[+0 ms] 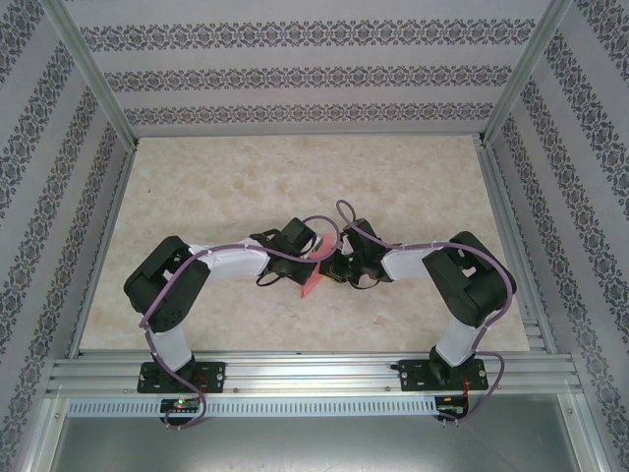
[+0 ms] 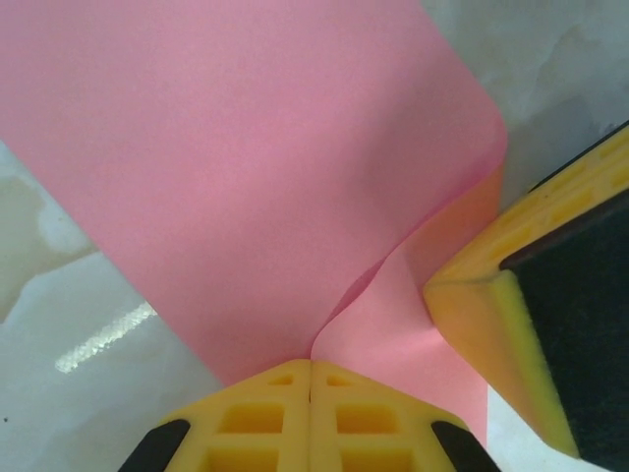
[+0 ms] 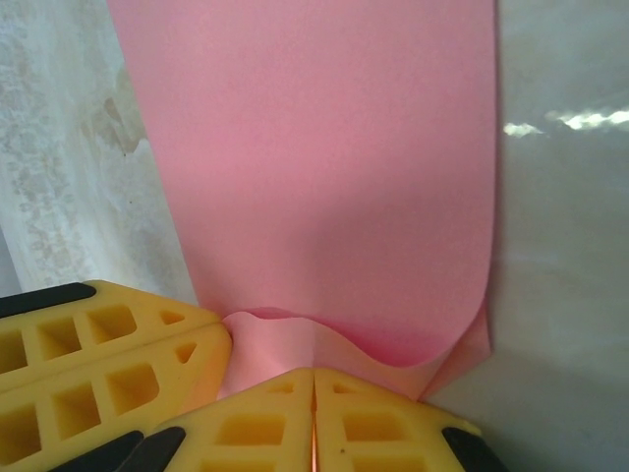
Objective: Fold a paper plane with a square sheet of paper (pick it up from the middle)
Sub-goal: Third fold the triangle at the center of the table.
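The square sheet of paper point(image 1: 311, 280) is held mid-bench towards the near edge, between the two arms. Bare bench point(image 1: 246, 177) lies open behind it and to both sides, out to the patterned walls point(image 1: 295, 69). The left fingers point(image 2: 260, 418) are pressed together, pinching one edge of the sheet. The right fingers point(image 3: 378, 423) pinch it the same way just beside them, and the paper curls over at the grips. From above, the wrists cover most of the sheet, and I cannot tell whether it touches the bench. Both wrist views cut off its far edge.

Two robot arms: left arm point(image 1: 172, 280), right arm point(image 1: 472, 280). Two grippers: left gripper point(image 2: 311, 364), right gripper point(image 3: 314, 372). One square sheet of paper point(image 2: 246, 167), pink. One table point(image 1: 246, 177). Three patterned walls: left wall point(image 1: 49, 197), back wall point(image 1: 295, 74), right wall point(image 1: 580, 187).
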You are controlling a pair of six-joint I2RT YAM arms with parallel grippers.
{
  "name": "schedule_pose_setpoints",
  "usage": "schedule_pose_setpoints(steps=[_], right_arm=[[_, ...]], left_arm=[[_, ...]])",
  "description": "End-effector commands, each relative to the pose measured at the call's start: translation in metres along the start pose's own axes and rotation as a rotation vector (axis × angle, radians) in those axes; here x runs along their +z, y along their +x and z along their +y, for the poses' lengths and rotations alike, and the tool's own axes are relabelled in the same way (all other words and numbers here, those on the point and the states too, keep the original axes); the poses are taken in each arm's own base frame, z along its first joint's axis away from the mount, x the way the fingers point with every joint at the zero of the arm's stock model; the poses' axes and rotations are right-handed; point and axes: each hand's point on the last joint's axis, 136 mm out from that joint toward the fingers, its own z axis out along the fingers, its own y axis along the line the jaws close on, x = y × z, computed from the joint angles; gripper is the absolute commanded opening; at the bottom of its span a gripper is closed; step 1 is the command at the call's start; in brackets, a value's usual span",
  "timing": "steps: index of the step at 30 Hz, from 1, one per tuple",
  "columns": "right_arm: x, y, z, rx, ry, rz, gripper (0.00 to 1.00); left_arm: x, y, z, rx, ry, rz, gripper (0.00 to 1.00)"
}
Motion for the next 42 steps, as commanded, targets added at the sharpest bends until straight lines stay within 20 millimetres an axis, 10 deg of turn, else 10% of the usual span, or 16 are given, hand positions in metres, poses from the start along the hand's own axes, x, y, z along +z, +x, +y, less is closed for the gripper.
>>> schedule_pose_setpoints(steps=[1,29,42], right_arm=[[0.007,0.01,-0.038,0.028,0.144,0.016,0.1],[-0.024,-0.031,0.023,-0.036,-0.031,-0.068,0.13],[-0.005,-0.027,-0.051,0.037,0.238,-0.063,0.09]], left_arm=[[-0.004,-0.014,0.01,0.018,-0.046,-0.017,0.06],[0.02,0.025,0.019,-0.019,-0.057,0.084,0.06],[0.01,0.025,0.026,-0.017,-0.1,0.07,0.06]])
